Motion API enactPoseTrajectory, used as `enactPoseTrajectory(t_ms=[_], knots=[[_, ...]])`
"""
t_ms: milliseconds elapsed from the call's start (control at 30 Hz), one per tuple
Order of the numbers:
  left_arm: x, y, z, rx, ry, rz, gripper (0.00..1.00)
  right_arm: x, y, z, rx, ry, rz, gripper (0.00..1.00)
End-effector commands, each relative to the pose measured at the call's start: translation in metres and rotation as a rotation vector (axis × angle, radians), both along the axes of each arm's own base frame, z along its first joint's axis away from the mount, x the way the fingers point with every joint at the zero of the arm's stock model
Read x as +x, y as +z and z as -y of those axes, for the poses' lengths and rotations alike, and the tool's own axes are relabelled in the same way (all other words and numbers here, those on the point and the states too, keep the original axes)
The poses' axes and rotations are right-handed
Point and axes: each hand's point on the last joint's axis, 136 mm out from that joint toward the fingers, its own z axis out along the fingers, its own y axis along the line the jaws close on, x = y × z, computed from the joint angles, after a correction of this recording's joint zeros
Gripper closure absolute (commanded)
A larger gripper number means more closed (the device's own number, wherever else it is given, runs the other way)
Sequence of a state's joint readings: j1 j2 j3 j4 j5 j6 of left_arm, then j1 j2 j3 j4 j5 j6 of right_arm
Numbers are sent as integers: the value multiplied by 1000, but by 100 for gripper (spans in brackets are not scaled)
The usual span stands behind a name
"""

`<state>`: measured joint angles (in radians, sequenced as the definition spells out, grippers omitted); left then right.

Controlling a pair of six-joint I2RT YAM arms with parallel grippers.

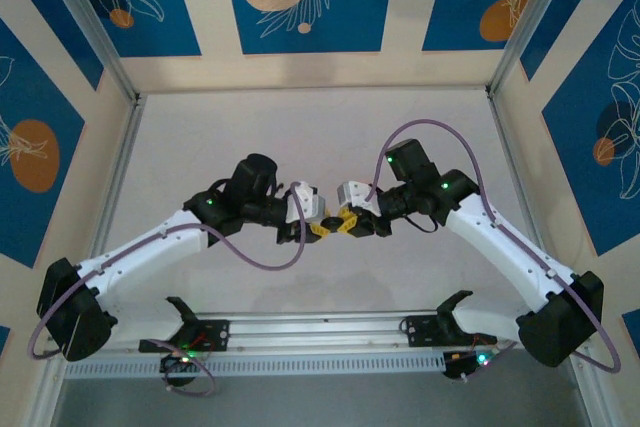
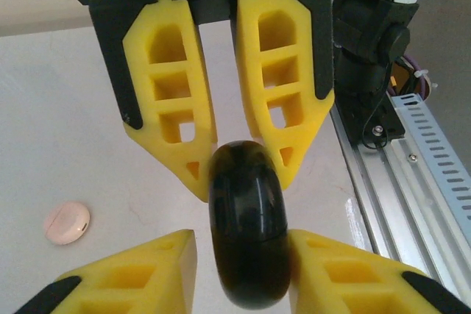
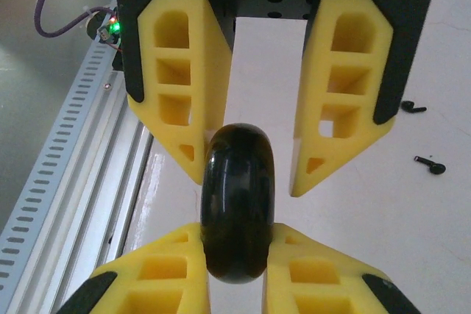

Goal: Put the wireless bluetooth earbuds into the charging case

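The right gripper (image 3: 235,234) clamps a glossy black rounded charging case (image 3: 237,182) edge-up above the white table (image 3: 368,248). The left gripper (image 2: 241,237) brackets the case more widely, with one finger touching it. Two tiny black stemmed earbuds (image 3: 429,165) lie loose on the table, well apart from the case.

The light is bright and even, and it seems to come from above. The bench (image 1: 300,127) looks pale, and in both wrist views it is nearly washed out. Only faint shadows with soft edges lie on it. The glossy black charging case (image 3: 237,211) carries dull pale reflections and no hard glare. The yellow fingers (image 2: 132,284) nearest to each wrist camera are a little out of focus. In the top view the frame posts (image 1: 88,27) lean outwards.
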<state>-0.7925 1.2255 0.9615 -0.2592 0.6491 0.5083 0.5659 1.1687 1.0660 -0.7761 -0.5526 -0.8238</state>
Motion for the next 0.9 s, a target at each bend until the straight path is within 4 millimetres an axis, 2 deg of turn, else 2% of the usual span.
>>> enactPoseTrajectory(t_ms=[0, 167, 233, 333, 433, 700, 867], knots=[[-4, 5, 3, 11, -31, 15, 68, -2, 13, -5, 25, 28, 27, 83], [-6, 3, 3, 26, -40, 11, 81, 0, 14, -5, 26, 21, 25, 83], [-6, 3, 3, 25, -39, 14, 84, 4, 15, -5, 37, -2, 24, 76], [-6, 4, 3, 17, -41, 11, 85, 11, 19, -4, 68, -38, 18, 68], [-7, 6, 3, 6, -39, 14, 85, 19, 24, 1, 102, -81, 4, 65], [-7, 9, 2, -12, -29, 16, 86, 41, 32, 14, 170, -176, -47, 63], [-2, 10, 1, -46, 14, 19, 86, 43, 39, 17, 213, -190, -83, 63]])
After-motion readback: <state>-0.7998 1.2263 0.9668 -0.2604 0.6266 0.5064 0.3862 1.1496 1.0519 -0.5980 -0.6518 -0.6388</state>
